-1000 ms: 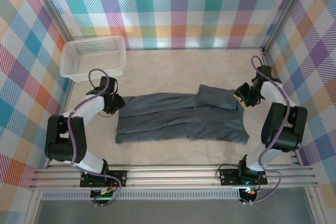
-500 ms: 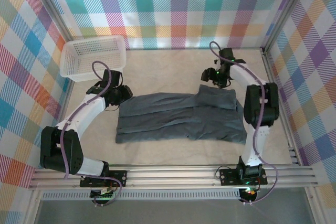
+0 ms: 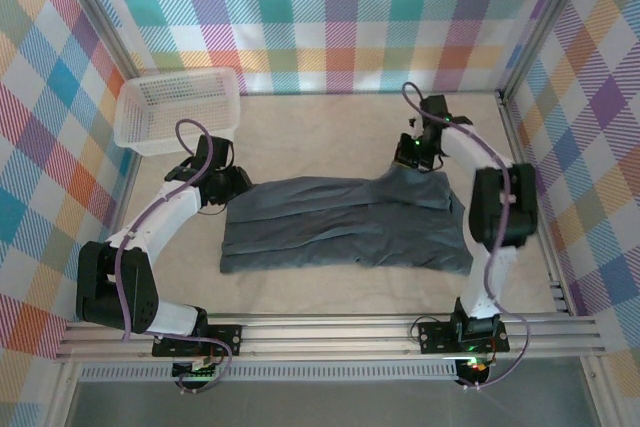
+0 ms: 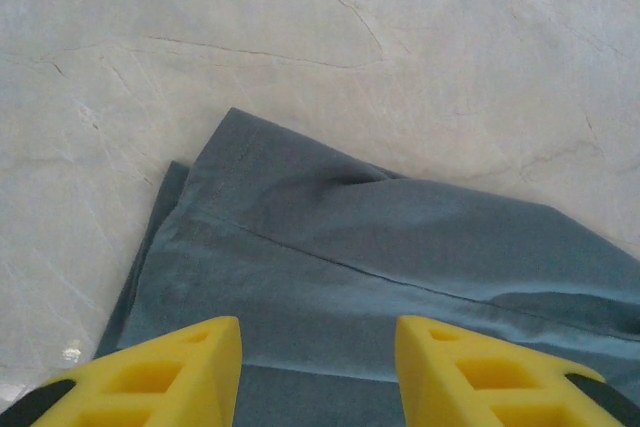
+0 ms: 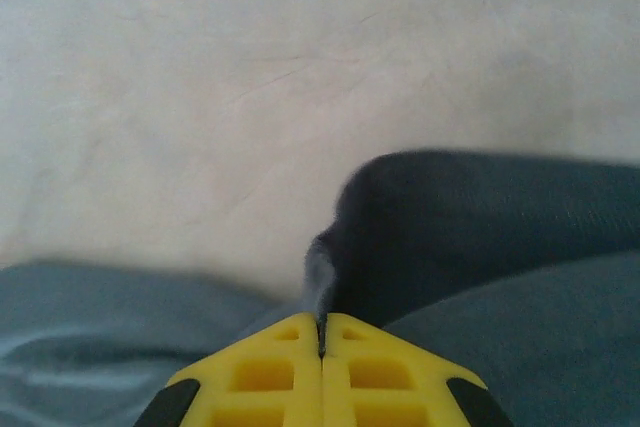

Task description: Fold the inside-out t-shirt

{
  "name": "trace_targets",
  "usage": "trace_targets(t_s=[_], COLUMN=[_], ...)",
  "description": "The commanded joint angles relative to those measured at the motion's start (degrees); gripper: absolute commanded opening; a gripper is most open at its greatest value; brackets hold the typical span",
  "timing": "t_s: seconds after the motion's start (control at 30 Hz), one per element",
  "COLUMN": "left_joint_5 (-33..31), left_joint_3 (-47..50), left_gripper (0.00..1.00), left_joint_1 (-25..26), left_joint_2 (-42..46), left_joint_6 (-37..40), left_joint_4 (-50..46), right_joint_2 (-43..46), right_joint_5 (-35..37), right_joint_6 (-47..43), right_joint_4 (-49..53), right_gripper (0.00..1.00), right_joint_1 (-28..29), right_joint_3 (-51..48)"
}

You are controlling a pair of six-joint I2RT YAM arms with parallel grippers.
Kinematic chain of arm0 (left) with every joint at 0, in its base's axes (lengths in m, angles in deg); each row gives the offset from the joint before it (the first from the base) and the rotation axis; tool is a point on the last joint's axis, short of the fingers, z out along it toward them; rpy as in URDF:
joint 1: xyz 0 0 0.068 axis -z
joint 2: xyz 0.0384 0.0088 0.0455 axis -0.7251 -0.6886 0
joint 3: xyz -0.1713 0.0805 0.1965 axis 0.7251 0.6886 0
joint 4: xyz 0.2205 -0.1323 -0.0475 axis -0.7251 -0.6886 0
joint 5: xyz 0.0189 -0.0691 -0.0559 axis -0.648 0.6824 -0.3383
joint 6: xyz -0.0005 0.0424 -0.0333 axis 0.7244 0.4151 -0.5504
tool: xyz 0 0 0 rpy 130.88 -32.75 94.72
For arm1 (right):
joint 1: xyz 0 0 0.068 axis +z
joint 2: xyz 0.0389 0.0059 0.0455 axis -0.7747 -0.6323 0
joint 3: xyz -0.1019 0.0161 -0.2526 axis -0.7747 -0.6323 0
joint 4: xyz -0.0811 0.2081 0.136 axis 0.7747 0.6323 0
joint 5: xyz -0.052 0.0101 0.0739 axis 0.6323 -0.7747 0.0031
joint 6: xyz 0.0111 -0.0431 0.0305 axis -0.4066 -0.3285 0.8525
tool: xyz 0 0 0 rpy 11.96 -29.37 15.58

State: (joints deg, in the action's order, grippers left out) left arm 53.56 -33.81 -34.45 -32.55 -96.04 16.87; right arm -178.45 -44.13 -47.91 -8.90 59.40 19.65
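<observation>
The inside-out t-shirt (image 3: 345, 225) lies flat across the middle of the table, dark slate blue-grey, folded into a long band. My right gripper (image 3: 412, 161) sits at the left corner of the raised flap on its far edge, yellow fingers pressed together on a pinched fold of the cloth (image 5: 322, 287). At the shirt's left end my left gripper (image 3: 232, 185) hovers over the edge. Its yellow fingertips (image 4: 190, 357) stand apart above the t-shirt (image 4: 400, 257), with nothing between them.
A white lattice basket (image 3: 180, 109) stands at the back left. Bare pale tabletop (image 3: 310, 132) stretches behind the shirt and in front of it (image 3: 340, 292). Plaid walls close in the back and both sides.
My right arm swung from the shirt's right side to the left corner of the flap on its far edge and its jaws closed on the cloth. The left gripper moved slightly right, over the shirt's left edge.
</observation>
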Motion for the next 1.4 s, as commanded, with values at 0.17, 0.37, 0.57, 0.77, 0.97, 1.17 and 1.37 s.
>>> trace_targets(t_s=[0.17,0.37,0.57,0.77,0.97,1.17,1.37], left_joint_5=[-0.43,-0.32,-0.93,-1.55,-1.7,-1.51,-0.81], left_joint_3=[0.2,-2.07,-1.19,0.58,-0.56,-0.93,-1.62], left_gripper=[0.45,0.45,0.45,0.45,0.45,0.45,0.45], left_joint_1=[1.66,2.6,3.0,3.0,3.01,3.08,3.16], left_joint_2=[-2.17,-3.44,-1.96,-0.85,-1.73,-2.56,-3.65], left_joint_6=[0.1,0.56,0.49,0.13,0.11,-0.07,0.45], left_joint_4=[1.24,1.02,0.54,0.45,0.22,0.35,1.14], right_joint_2=[35.57,36.74,15.44,0.32,-2.88,7.92,18.02], right_joint_5=[-0.15,11.47,18.71,17.49,15.62,17.31,11.78], right_joint_6=[12.59,8.11,5.28,3.31,4.09,6.93,4.81], right_joint_4=[-2.92,3.0,1.95,1.72,4.33,4.0,-0.4], right_gripper=[0.55,0.77,0.76,0.79,0.14,0.0,0.43], right_joint_1=[2.65,2.07,0.24,0.3,0.25,-1.2,-0.96], right_joint_3=[-41.31,-28.66,-12.2,-1.54,1.66,-7.59,-18.87])
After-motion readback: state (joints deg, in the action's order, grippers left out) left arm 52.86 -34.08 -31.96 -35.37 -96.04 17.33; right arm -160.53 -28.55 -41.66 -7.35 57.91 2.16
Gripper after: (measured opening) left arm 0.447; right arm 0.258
